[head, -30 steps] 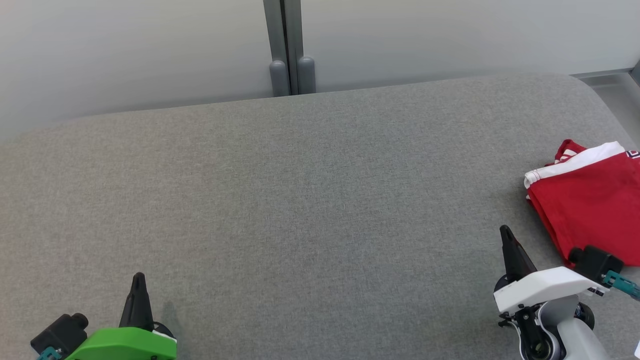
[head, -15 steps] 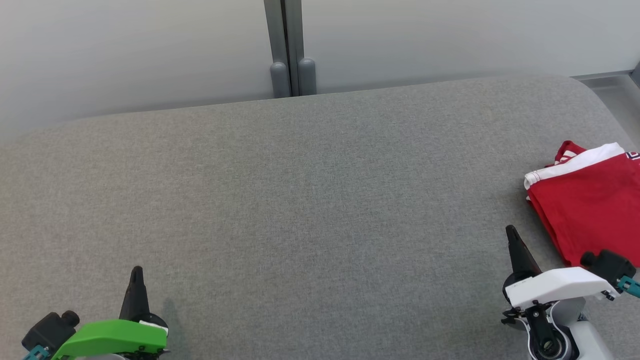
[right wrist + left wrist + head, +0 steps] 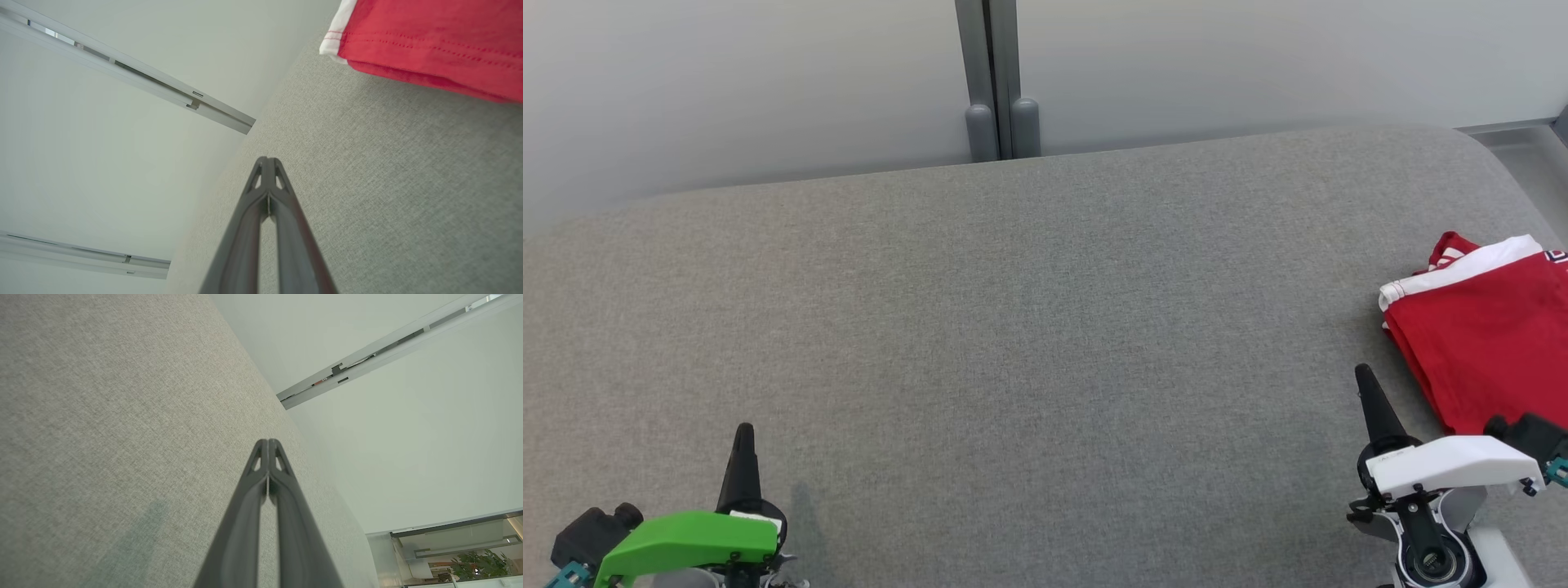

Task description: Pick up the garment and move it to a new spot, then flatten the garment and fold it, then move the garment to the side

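A red garment (image 3: 1486, 335) with a white band lies folded at the right edge of the grey fabric surface (image 3: 1029, 327); its edge also shows in the right wrist view as the garment (image 3: 433, 45). My right gripper (image 3: 1364, 377) is just left of it, apart from it, shut and empty, and its gripper tips (image 3: 267, 160) meet over bare fabric. My left gripper (image 3: 743, 431) stands at the lower left, far from the garment, shut with nothing in it; the left wrist view shows the same gripper (image 3: 267, 442) with fingers pressed together.
A pale wall with a grey post (image 3: 995, 82) runs behind the surface's far edge. The surface rounds off at the far right corner (image 3: 1494, 147). Wide bare fabric lies between the two grippers.
Both grippers have moved up a little, the right one also slightly rightward. The garment has stayed where it lies.
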Controlling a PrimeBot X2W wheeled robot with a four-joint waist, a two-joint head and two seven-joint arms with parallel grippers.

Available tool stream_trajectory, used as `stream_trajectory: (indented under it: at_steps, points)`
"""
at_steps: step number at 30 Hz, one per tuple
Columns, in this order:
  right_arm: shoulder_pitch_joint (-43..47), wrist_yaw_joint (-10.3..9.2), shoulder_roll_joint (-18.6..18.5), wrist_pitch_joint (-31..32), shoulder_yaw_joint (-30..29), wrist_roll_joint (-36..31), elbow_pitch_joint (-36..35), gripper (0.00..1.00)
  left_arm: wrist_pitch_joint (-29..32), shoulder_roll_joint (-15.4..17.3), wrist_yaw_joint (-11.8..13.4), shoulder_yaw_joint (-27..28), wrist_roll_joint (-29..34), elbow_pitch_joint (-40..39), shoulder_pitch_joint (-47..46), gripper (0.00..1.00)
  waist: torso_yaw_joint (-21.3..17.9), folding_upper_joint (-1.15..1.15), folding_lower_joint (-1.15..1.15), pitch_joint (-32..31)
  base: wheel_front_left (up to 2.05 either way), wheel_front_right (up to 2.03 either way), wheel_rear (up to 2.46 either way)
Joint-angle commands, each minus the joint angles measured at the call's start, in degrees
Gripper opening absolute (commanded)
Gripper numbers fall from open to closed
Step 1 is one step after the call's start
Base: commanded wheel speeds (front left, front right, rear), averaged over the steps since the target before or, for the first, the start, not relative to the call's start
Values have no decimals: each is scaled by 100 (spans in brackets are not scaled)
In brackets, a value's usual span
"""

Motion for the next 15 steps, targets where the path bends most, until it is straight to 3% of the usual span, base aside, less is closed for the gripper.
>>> stream_trajectory:
  at_steps: [1, 15]
  points:
    - [29, -3, -34, 36, -35, 173, -95, 0, 34, 29, 8, 26, -171, -69, -143, 0, 1, 0, 0, -3, 0, 0, 0]
    - [91, -4, -40, 241, -105, 954, -229, 0, 239, 30, 10, 72, -938, -108, -224, 0, 9, 0, 0, -28, 0, 0, 0]
